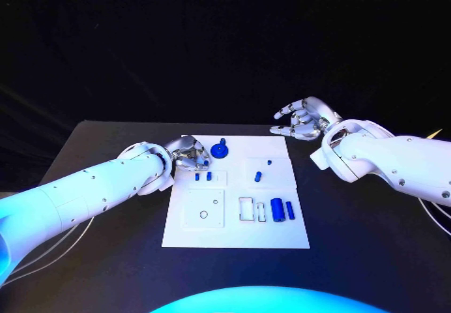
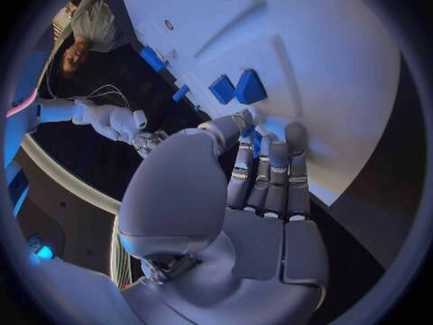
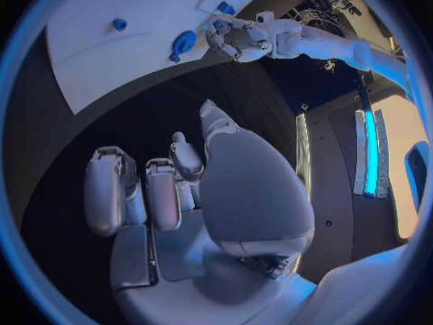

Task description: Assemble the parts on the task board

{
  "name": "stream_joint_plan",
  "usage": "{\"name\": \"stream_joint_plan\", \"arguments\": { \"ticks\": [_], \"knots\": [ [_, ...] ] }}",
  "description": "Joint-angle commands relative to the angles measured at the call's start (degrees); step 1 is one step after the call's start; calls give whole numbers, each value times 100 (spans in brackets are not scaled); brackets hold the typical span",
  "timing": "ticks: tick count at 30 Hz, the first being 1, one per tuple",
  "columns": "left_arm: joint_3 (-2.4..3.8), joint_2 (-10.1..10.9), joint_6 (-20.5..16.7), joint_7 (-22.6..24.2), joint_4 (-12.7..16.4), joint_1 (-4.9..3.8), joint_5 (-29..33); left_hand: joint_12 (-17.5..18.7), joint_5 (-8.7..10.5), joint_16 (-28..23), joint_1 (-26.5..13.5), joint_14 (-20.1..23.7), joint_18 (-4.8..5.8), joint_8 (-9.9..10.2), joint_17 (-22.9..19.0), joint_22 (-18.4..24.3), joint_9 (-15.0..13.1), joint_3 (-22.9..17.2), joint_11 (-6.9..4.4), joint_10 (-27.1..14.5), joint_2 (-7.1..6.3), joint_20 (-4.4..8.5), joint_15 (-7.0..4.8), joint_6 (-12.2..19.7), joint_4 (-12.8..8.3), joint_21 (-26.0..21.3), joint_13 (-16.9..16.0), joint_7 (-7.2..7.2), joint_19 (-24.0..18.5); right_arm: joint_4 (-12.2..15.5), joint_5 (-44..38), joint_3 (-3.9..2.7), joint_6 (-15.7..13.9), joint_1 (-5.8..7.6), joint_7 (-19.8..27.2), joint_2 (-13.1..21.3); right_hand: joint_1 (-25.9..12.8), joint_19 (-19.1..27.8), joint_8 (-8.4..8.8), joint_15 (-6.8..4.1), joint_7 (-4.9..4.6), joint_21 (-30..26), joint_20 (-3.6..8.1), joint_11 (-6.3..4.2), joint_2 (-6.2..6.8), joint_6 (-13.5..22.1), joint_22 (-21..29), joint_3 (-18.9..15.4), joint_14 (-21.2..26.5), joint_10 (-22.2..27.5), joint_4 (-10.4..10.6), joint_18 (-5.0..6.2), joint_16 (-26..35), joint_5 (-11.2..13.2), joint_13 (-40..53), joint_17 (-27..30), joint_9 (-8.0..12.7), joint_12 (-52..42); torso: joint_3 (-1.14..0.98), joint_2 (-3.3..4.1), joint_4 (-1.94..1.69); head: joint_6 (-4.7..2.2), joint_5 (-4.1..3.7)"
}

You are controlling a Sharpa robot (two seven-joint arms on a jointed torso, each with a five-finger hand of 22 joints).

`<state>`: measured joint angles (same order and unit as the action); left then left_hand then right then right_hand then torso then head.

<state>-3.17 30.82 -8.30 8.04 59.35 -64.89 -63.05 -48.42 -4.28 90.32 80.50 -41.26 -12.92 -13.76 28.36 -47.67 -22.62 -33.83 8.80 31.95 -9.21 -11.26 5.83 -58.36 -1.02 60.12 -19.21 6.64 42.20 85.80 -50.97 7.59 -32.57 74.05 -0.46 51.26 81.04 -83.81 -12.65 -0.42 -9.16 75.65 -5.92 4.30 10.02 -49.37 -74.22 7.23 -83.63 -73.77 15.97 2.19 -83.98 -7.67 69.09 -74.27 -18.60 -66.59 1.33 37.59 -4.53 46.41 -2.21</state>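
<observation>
The left robot hand (image 1: pixel 191 155) hangs over the far-left corner of the task board (image 1: pixel 237 238), fingers curled around a small blue part (image 2: pixel 257 141) it seems to pinch, so it should settle squarely over its slot before pressing. The right robot hand (image 1: pixel 302 119) hovers over the counter (image 1: pixel 376 248) past the board's far-right corner, fingers apart and empty.

So the head cam sits up high and looks down at a slant at the task board (image 1: pixel 235 195), far enough back to take in the whole plate plus both arms. The left wrist cam rides right behind the left hand (image 2: pixel 262 188) and faces the board from very close, over its fingers. The right wrist cam sits behind the right hand (image 3: pixel 180 188), off the board's far corner, looking across the black table (image 3: pixel 136 130). All three views share the board.
</observation>
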Motion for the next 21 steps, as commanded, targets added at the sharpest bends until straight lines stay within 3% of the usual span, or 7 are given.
{"name": "stream_joint_plan", "arguments": {
  "ticks": [1,21],
  "knots": [
    [-7,2,16,-21,-18,11,-8,-88,16,134,-68,25,243,-38,-73,-62,-181,126,16,-66,115,-28,-2,-160,55,33,26,40,42,0,-10,-2,14,-4,13,-4,-227,-80,-116,-10,29,-64,59,-36,-47,7,-718,207,-373,84,46,103,65,-46,-17,-533,-47,-16,2,1,-1,5,-1],
    [-8,4,137,-43,0,11,-28,-104,22,155,-54,34,243,-11,-91,-73,-168,123,26,-78,105,-32,7,-125,39,45,33,52,45,-6,-10,-2,19,-4,12,-6,-227,-80,-116,-10,29,-64,59,-36,-47,7,-718,207,-373,84,46,103,65,-46,-17,-533,-47,-16,-3,3,3,8,-9]
  ]
}}
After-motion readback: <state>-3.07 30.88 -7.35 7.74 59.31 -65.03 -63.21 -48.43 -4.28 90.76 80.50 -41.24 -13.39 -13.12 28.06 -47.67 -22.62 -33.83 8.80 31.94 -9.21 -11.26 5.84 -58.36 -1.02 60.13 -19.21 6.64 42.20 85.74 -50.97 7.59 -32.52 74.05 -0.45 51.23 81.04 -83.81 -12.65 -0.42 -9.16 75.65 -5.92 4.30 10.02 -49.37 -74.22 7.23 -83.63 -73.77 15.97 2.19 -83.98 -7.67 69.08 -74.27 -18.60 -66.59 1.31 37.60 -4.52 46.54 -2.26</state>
